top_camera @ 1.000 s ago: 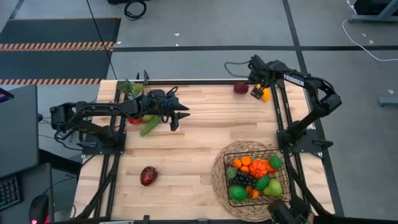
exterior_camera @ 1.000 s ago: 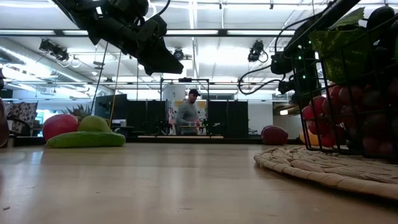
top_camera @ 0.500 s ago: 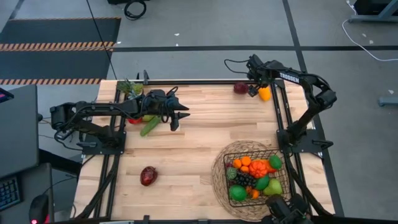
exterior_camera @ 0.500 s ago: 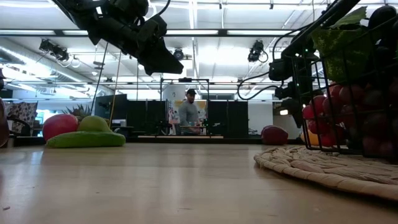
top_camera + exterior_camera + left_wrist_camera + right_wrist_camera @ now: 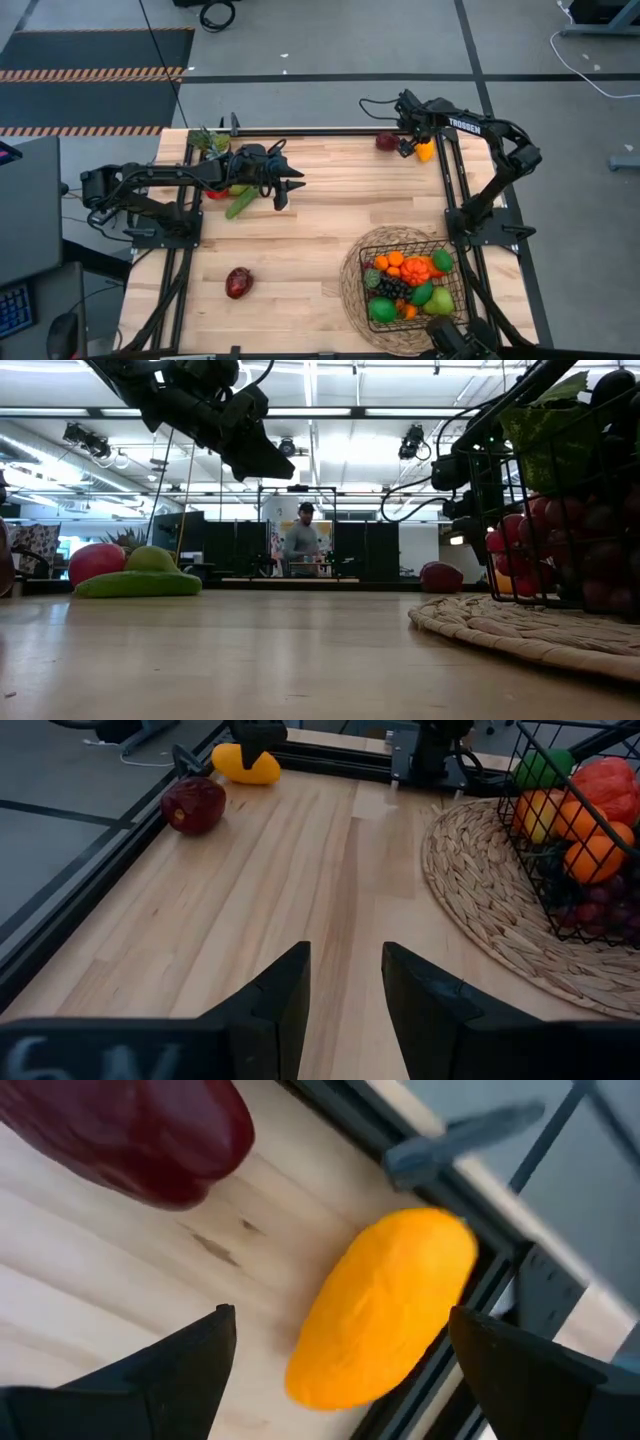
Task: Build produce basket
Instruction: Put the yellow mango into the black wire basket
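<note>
The black wire basket (image 5: 452,296) stands on a round woven mat (image 5: 352,296) at the near right and holds several fruits. A yellow-orange fruit (image 5: 385,1315) lies at the far right edge against the frame rail, beside a dark red fruit (image 5: 387,142). My right gripper (image 5: 340,1380) is open over the yellow-orange fruit, with a finger on either side and clear of it. My left gripper (image 5: 290,188) is open and empty, raised above the table at the far left. Next to it lie a cucumber (image 5: 240,204), a green pear (image 5: 150,557) and a red fruit (image 5: 97,561).
Another dark red fruit (image 5: 238,282) lies alone near the front left. A leafy green piece (image 5: 207,140) sits at the far left corner. Black frame rails (image 5: 300,131) run along the far and side edges. A person (image 5: 300,545) stands in the room beyond the table.
My right gripper has shifted a little toward the table's left along the far edge, over the yellow-orange fruit. The fruit has stayed in place.
</note>
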Controlling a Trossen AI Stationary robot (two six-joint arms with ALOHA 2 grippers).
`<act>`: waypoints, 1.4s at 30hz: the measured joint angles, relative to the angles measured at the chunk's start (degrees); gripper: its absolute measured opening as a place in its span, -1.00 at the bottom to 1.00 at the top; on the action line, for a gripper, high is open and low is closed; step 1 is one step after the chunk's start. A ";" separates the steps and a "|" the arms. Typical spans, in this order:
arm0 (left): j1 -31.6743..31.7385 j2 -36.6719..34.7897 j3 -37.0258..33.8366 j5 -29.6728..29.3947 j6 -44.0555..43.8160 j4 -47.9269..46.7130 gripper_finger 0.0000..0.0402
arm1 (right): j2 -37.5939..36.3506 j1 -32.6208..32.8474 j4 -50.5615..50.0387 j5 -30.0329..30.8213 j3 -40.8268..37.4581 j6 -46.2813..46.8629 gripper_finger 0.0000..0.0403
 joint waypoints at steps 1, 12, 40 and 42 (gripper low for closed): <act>0.00 0.00 0.00 0.00 0.00 0.01 -0.34 | 0.00 0.00 -0.96 -0.59 0.00 2.44 0.83; -0.09 0.00 0.00 0.01 -0.09 0.01 -0.34 | 0.00 -0.01 0.62 -2.78 -4.65 12.36 0.80; -0.07 0.00 0.00 0.02 -0.13 0.04 -0.34 | -0.02 1.52 2.32 -0.21 -5.97 9.04 0.72; -0.07 0.00 0.00 0.00 -0.15 0.07 -0.34 | -0.02 2.02 1.16 -0.20 -5.34 7.29 0.72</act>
